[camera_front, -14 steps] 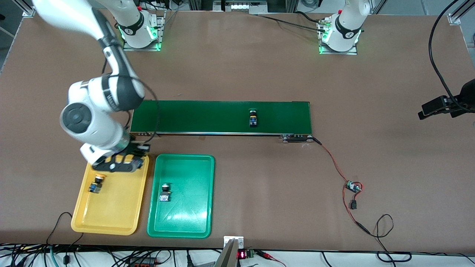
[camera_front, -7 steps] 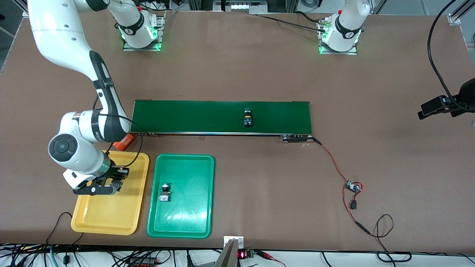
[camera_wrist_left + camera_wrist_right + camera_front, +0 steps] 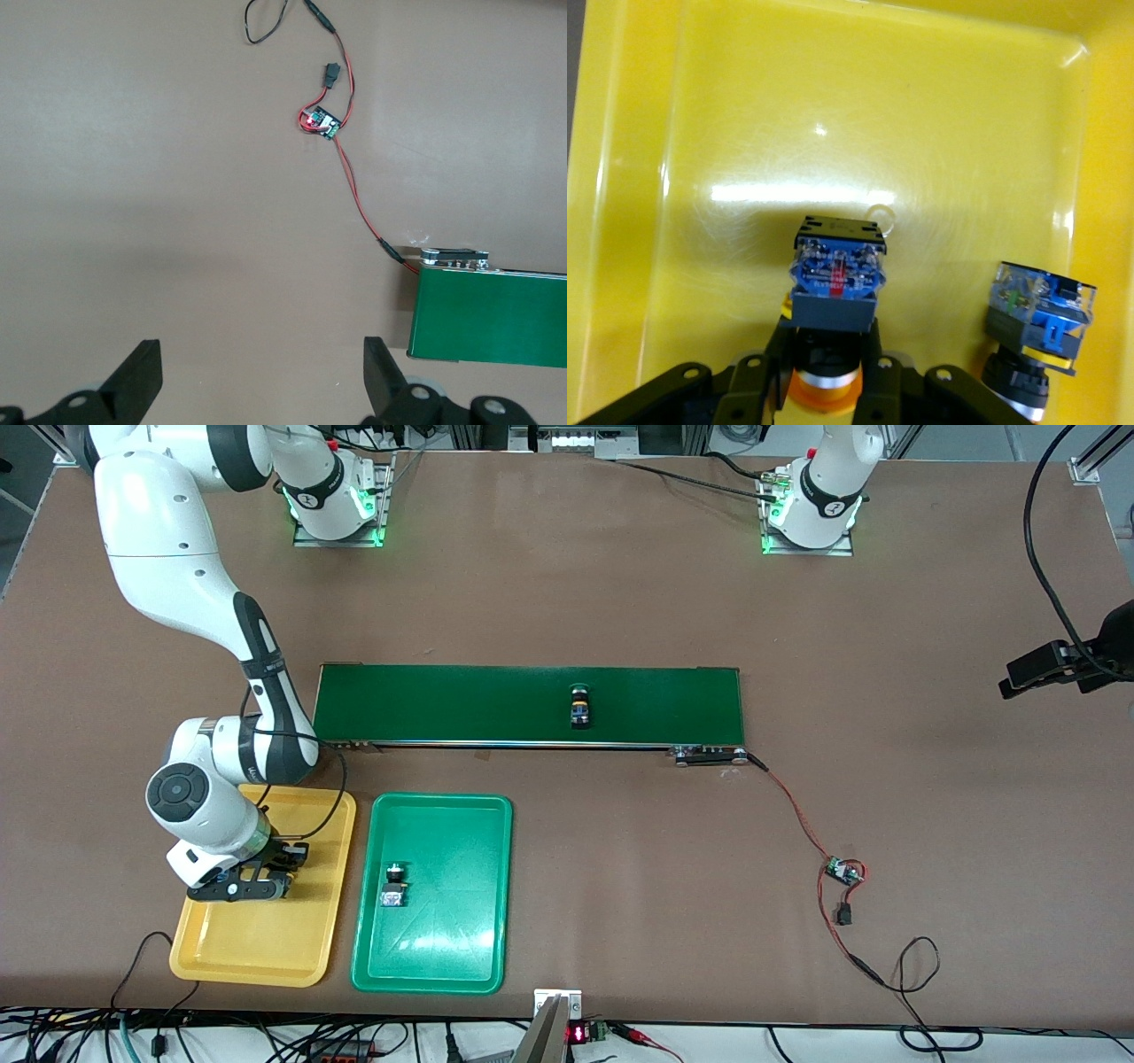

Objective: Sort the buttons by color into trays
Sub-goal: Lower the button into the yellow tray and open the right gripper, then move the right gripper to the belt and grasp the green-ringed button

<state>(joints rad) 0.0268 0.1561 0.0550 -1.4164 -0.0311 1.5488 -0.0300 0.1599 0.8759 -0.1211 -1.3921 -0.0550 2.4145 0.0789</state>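
Right wrist view shows my right gripper [image 3: 826, 376] opening around a yellow-capped button [image 3: 833, 283], low over the yellow tray [image 3: 859, 115], with a second button [image 3: 1036, 323] already lying in that tray just beside it; I judge I'm releasing it there to set it down clear of its neighbour. On the front view, one button [image 3: 393, 884] lies in the green tray [image 3: 461, 957], another [image 3: 580, 708] rides the conveyor belt [image 3: 443, 704], and my left gripper [image 3: 262, 381] waits off to the side with jaws released.
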